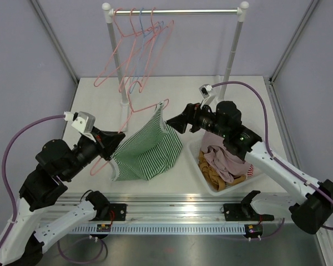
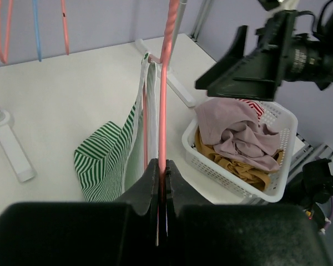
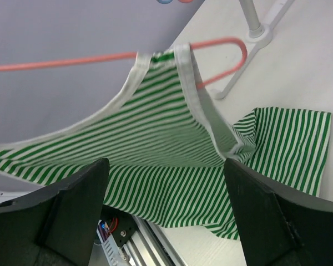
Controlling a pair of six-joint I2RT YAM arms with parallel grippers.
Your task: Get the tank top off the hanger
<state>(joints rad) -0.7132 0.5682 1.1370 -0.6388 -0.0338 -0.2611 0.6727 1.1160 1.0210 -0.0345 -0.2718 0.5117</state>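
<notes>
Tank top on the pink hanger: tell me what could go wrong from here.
1. A strap of the tank top wraps the hanger near its bend; a sideways pull could snag there.
2. The left fingers pinch only the thin wire, so a tug might twist or slip the hanger.
3. The right fingers stand open, off the cloth; closing may catch wire as well as the strap.
</notes>
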